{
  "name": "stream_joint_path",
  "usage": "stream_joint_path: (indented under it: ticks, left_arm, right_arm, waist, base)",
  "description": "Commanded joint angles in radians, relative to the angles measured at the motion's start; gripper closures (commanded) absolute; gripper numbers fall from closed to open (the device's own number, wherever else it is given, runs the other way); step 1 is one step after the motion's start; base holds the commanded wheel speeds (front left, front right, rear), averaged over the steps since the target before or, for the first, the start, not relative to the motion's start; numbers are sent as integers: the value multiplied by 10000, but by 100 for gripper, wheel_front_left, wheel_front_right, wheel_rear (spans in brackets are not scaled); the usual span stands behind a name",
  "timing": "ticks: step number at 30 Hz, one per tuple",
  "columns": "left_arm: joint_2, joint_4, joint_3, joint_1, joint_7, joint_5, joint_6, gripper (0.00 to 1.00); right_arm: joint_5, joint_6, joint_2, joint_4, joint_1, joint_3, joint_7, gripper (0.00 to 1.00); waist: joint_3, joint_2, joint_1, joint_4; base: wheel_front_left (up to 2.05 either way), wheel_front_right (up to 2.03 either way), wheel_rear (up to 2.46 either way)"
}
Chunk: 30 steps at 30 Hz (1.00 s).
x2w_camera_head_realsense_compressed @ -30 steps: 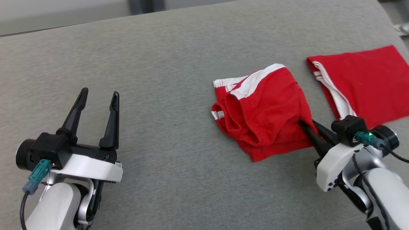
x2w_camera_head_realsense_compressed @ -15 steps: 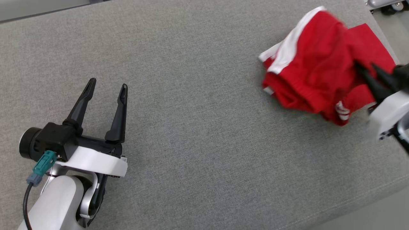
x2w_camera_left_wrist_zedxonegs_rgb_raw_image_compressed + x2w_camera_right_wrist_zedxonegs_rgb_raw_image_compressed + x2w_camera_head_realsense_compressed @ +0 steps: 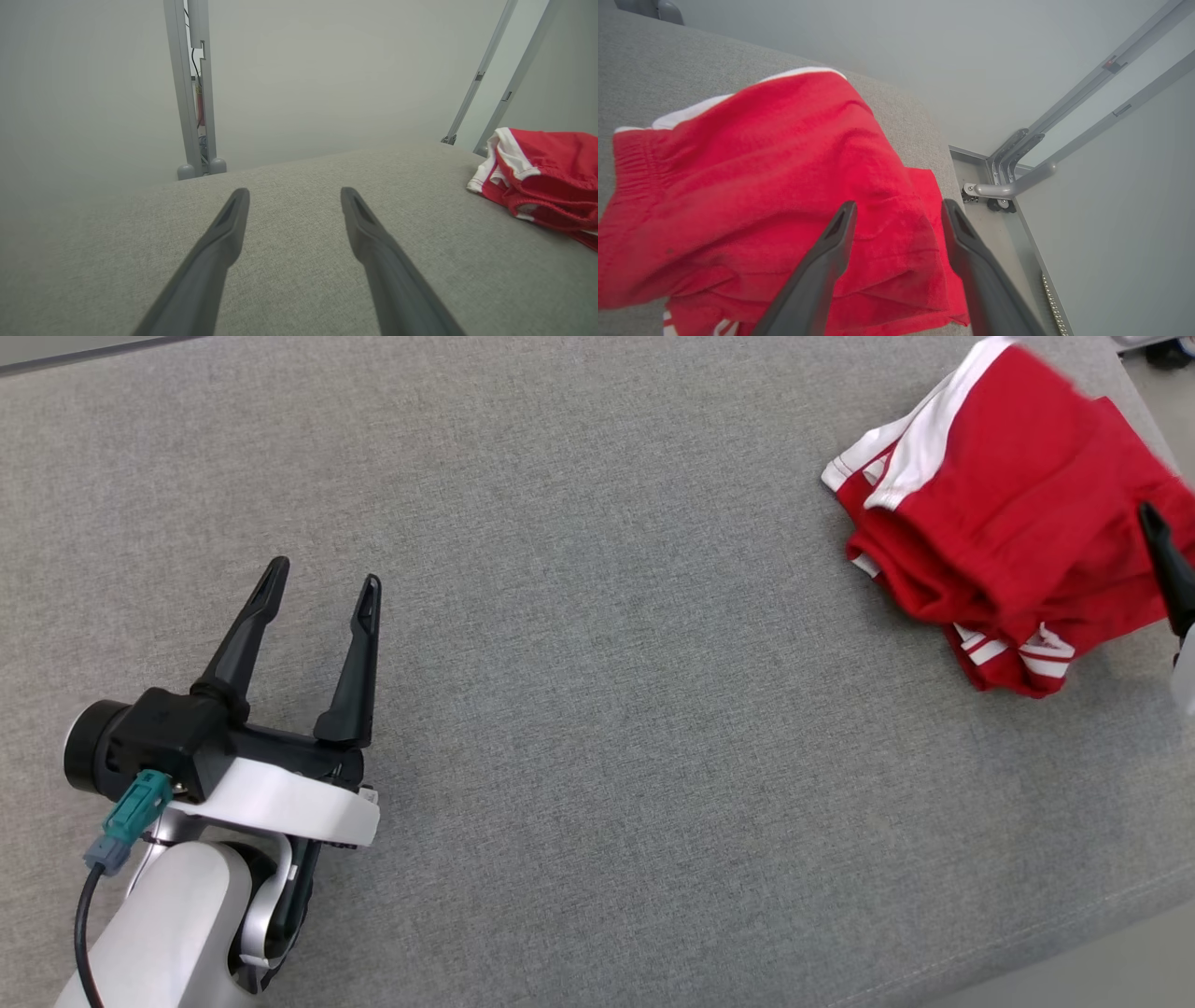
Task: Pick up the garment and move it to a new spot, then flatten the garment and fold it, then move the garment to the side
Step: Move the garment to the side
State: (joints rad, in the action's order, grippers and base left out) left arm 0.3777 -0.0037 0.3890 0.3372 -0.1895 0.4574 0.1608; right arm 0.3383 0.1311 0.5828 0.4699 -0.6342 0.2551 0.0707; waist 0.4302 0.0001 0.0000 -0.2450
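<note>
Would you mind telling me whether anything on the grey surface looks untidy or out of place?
The red garment lies bunched and askew at the far right corner of the grey surface, near the edge, with white-striped cloth poking out beneath it. Nothing else stands out.

Soft red cloth garment (image 3: 1008,513) with white trim on a desk (image 3: 597,663) covered in matt, coarse-woven grey fabric.

Left gripper (image 3: 326,573) hovers at the near left, fingers spread wide and pointing away, pale forearm (image 3: 168,933) below. Right gripper (image 3: 899,204) reaches at the far right, fingers parted.
</note>
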Motion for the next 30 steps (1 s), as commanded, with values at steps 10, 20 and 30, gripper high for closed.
stream_joint_path:
  ticks: [10,20,30]
  left_arm:
    - [25,171,-205,-127,-249,188,159,0]
    - [-87,196,-619,-408,-503,393,399,0]
    - [-201,36,-995,-1091,-666,527,640,0]
  right_arm:
    - [143,-7,-1752,-1741,1694,-2038,-613,0]
    - [-321,-6,-4072,-4314,3285,-2850,-1632,0]
    - [-994,-6,-5040,-4809,4261,-2529,-1642,0]
  waist:
    - [-391,-1,0,213]
    - [-1201,-1,0,956]
    - [-2126,-1,0,2015]
  base:
    - [0,0,0]
    - [0,0,0]
    - [0,0,0]
